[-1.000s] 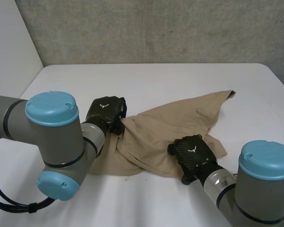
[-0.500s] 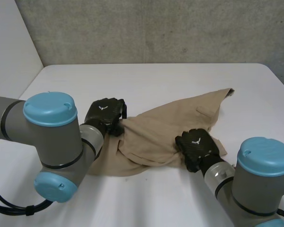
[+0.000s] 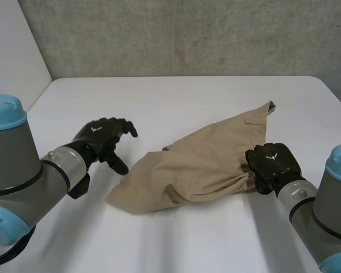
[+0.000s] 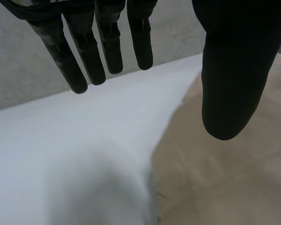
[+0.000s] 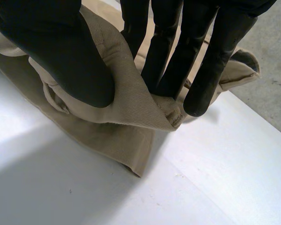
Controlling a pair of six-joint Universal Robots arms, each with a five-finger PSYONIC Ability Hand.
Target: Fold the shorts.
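Note:
The tan shorts (image 3: 199, 165) lie crumpled across the middle of the white table (image 3: 176, 96), one corner reaching toward the far right. My right hand (image 3: 271, 165) is at their right edge; in the right wrist view its thumb (image 5: 61, 61) and fingers (image 5: 196, 61) pinch a fold of the shorts (image 5: 131, 103). My left hand (image 3: 102, 136) hovers just left of the cloth with its fingers (image 4: 103, 47) spread and nothing between them and the thumb (image 4: 234, 70). The left edge of the shorts (image 4: 225, 178) lies below that thumb.
A grey concrete wall (image 3: 187, 34) stands behind the table's far edge. Bare tabletop (image 3: 159, 239) stretches around the shorts, at the front and far side. My left arm (image 3: 23, 182) fills the near left and my right arm (image 3: 324, 216) the near right.
My left hand let go of the shorts' left side, opened and pulled away to the left. My right hand shut on the cloth and dragged it right, bunching the shorts.

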